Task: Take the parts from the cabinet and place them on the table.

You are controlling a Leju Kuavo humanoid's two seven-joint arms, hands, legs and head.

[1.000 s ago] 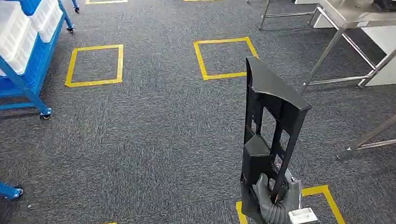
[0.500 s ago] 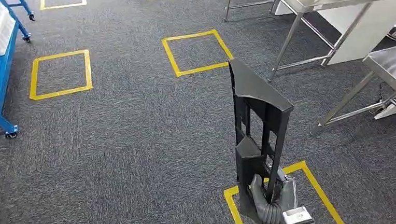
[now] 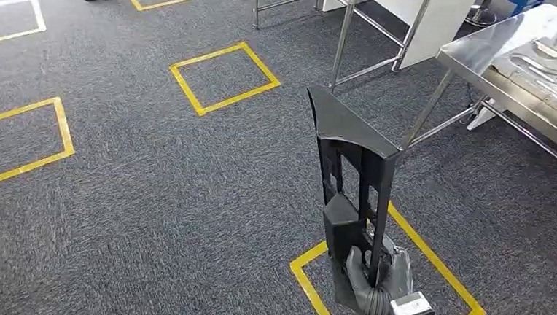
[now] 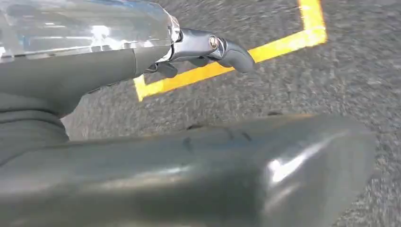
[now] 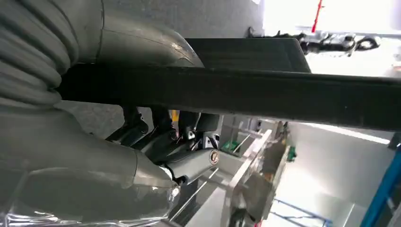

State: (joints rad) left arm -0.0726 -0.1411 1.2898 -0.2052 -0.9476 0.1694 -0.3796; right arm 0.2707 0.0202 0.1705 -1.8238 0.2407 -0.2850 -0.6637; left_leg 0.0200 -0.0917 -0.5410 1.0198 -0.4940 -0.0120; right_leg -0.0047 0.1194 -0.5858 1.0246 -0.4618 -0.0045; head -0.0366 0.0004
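My right hand grips the lower end of a tall black frame-shaped part and holds it upright over the carpet, low in the head view. In the right wrist view the part's black bar crosses the picture, with the dark fingers curled under it. A steel table stands at the far right, with several metal parts lying on its top. In the left wrist view my left hand hangs over the floor, its fingers apart from the thumb with nothing between them.
Yellow tape squares mark the grey carpet, one ahead, one at the left and one under my right hand. A second steel table's legs stand at the back. A white panel is behind them.
The whole view has swung: the blue racks have left the picture at the left and the steel table with metal parts has come in at the right. My right hand still holds the black part upright.
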